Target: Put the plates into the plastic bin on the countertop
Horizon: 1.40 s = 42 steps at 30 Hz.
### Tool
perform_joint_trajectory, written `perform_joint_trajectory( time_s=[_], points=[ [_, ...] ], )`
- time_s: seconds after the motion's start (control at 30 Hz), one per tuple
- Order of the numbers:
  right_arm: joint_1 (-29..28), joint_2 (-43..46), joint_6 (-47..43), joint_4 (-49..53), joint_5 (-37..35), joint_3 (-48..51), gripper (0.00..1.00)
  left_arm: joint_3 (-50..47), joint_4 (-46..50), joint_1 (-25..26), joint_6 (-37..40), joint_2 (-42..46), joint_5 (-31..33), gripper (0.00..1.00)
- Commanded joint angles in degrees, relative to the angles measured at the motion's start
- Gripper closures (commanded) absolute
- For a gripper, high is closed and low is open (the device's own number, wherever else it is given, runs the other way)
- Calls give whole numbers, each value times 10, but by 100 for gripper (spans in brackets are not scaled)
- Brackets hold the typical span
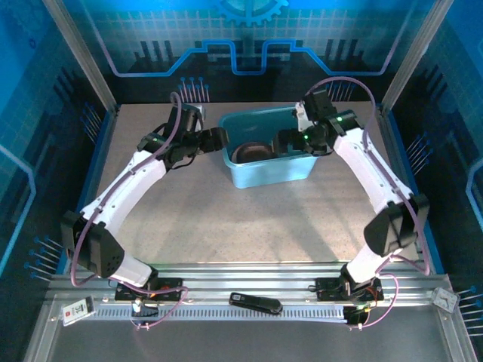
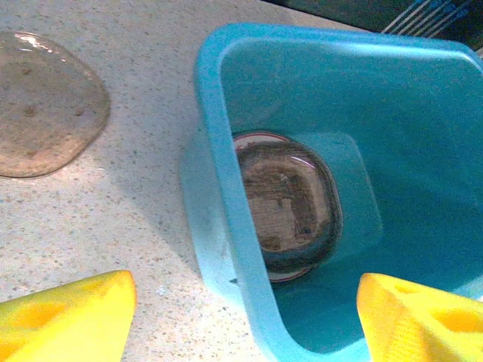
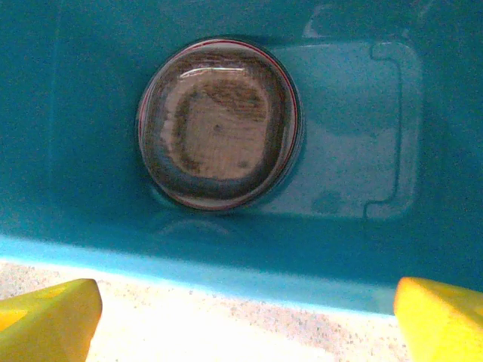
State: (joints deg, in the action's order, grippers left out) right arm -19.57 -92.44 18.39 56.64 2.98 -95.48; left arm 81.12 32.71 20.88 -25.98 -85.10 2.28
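The left gripper (image 1: 219, 139) (image 2: 245, 285) hangs with its jaws spread and nothing pinched between them. Seen from its wrist, its yellow fingers (image 2: 68, 320) straddle the left wall of the bin (image 1: 273, 172) (image 2: 226, 226). One finger is over the counter (image 1: 226, 219) (image 2: 151, 226) outside the bin, and the other is over the bin's inside. The finger over the counter does not touch the rim; whether the other one touches it cannot be told.

Ahead of this gripper and slightly toward its inner finger, a brown plate (image 2: 290, 204) lies flat on the bin's floor. It sits on a white plate (image 2: 281, 274) whose red-edged rim peeks out around it. Further ahead, on the outer finger's side, a loose plate (image 2: 45, 105) lies flat on the counter. It is clear and smoky brown, and it is well apart from the bin wall.

The right gripper (image 1: 287, 141) (image 3: 247, 292) is at the bin's opposite side, also spread wide and holding nothing. Its fingers (image 3: 45, 320) hover over a strip of counter (image 3: 226, 317). The bin's wall (image 3: 226, 260) runs across just ahead of them. Beyond that wall, ahead and a little toward its left finger, the same stack (image 3: 219, 124) rests on the floor of the bin. The brown plate is on top and a thin red rim shows at its edge.

From above, the two grippers face each other across the bin, with the stack (image 1: 253, 153) between them and nearer the right one.
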Motion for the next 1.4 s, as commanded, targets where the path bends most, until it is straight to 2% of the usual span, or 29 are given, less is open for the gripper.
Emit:
perform_joint_trajectory(
  time_s=[0.0, 0.3, 0.57, 0.87, 1.13, 1.37],
  points=[
    [3, 47, -2, 14, 0, 33, 0, -13, 23, -26, -3, 18, -20, 22],
    [18, 108, 20, -6, 20, 117, 5, -50, 31, -133, -28, 5, -33, 22],
    [33, 103, 24, -12, 24, 110, 10, -32, -6, -215, -88, -123, -57, 24],
    [54, 95, 22, -7, 29, 104, 15, 72, -19, -226, -123, -281, -48, 26],
    [62, 83, 25, -2, 28, 99, 18, 132, -13, -231, -131, -360, -34, 28],
    [65, 74, 24, -3, 32, 94, 19, 143, -13, -231, -131, -392, -34, 35]
  ],
)
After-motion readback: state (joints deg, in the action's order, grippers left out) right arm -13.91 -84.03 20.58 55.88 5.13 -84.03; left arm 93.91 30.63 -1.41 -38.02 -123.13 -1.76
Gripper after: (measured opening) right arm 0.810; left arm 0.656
